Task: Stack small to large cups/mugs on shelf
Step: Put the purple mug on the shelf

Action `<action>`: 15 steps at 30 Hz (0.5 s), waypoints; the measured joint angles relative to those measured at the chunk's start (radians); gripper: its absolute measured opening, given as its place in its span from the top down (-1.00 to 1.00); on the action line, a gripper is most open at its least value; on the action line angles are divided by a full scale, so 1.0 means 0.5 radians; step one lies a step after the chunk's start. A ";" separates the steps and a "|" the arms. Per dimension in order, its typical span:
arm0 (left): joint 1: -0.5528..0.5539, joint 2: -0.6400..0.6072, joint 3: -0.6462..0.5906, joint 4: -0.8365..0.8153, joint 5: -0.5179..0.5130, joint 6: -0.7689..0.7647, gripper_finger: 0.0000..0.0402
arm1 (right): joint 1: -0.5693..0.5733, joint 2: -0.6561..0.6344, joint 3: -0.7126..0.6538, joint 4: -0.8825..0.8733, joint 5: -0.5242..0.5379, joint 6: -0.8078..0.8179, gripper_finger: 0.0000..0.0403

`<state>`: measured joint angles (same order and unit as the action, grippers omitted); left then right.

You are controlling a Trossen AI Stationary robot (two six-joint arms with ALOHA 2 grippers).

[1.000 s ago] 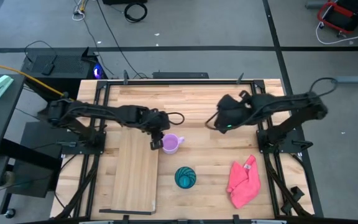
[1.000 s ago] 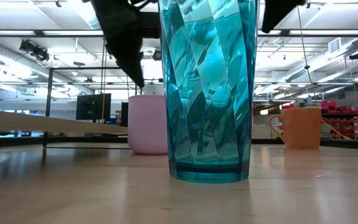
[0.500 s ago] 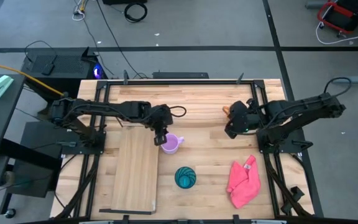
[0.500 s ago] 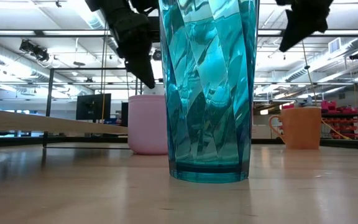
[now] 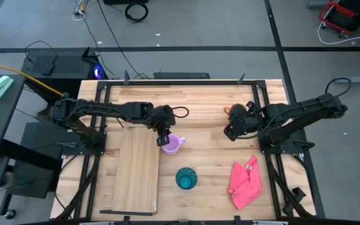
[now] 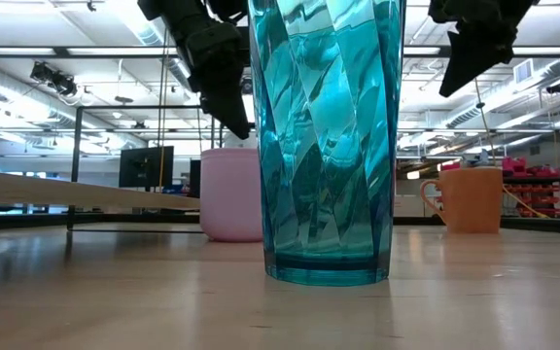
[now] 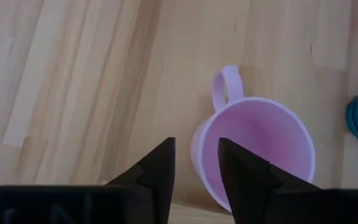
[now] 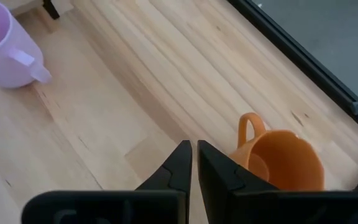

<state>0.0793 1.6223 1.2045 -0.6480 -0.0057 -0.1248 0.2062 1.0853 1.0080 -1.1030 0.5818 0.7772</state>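
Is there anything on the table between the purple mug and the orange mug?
No. From above, only bare wood lies between the purple mug and the orange mug; the right pincer hangs over that stretch.

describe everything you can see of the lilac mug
The lilac mug is a small, pale purple, smooth, plastic-looking vessel with one loop handle. It stands upright and empty on the wooden table, just beside the long shelf board. The left tool hangs open over its rim, one finger above the opening, not visibly touching it.

Robotics lab / workshop: open hall w/ exposed ceiling ducts [image 6: 37, 78], strip lights, monitors [image 6: 146, 165], grey concrete floor [image 5: 230, 37], loose cables [image 5: 136, 11] by table [image 5: 205, 106].
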 joint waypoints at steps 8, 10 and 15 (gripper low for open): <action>-0.044 0.056 0.002 -0.028 -0.039 0.006 0.37 | 0.000 0.000 0.000 0.057 0.000 -0.041 0.84; -0.046 0.060 0.002 -0.029 -0.064 0.005 0.39 | 0.000 0.000 0.000 0.058 0.000 -0.042 0.84; -0.056 0.063 0.000 -0.033 -0.076 0.003 0.42 | 0.000 0.000 0.000 0.058 0.000 -0.042 0.84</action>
<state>0.0512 1.6539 1.2045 -0.6645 -0.0435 -0.1235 0.2062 1.0855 1.0080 -1.0740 0.5816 0.7563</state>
